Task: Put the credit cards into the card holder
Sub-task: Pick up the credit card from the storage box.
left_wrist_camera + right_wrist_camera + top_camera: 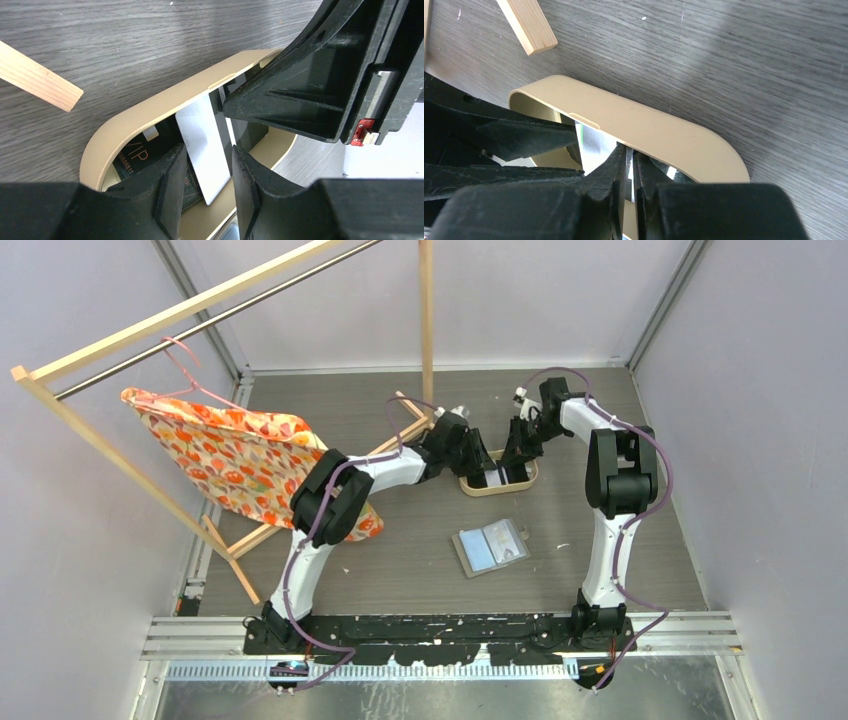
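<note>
Crowding the tray (150, 107), right gripper (630, 165) pinches the white card (205, 145), left gripper (209, 162) half-open astride it; a finger collision could drop it.

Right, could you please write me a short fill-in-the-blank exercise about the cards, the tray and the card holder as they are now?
1. The card holder, lying apart from the tray, is not closed but ___.
2. The black card lying in the tray bears the letters ___.
3. The pinched card in the right gripper is ___ in colour.

Missing words: open; VIP; white.
</note>
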Available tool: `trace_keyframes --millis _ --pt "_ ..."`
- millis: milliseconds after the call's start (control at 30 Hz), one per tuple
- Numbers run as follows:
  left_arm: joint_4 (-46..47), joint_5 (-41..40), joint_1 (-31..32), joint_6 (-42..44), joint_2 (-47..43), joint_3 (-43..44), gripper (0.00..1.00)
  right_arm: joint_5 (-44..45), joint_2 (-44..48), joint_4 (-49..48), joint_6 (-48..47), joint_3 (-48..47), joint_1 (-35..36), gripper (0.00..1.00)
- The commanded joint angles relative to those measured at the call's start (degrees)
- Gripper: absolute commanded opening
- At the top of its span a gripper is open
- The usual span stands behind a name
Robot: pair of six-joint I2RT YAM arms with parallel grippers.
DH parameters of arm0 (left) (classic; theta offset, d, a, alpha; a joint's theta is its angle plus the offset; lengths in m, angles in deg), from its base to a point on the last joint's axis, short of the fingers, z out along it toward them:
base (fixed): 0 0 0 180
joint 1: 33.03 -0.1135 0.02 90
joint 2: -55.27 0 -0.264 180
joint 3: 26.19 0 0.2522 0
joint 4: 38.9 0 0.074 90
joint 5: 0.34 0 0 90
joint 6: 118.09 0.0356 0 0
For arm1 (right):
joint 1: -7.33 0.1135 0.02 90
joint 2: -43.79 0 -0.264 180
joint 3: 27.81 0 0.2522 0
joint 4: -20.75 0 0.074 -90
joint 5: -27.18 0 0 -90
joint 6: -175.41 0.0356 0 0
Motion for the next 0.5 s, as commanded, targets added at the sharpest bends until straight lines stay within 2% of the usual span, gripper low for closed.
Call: trace_keyframes --millis 0,267,467 --pt "8.4 3.3 -0.8 -3.3 -2.0 -2.0 0.40 0.3 -0.2 0.9 -0.7 -1.9 0.3 0.15" --pt "16.6 4.2 -1.6 -6.6 -3.0 -5.5 0.37 -0.2 -0.2 1.1 -0.7 -2.0 0.5 0.15" --pt "23.2 5.7 -2.1 -9.7 -2.7 -7.7 0.23 -0.7 0.4 0.9 -0.6 -1.9 0.5 0.15"
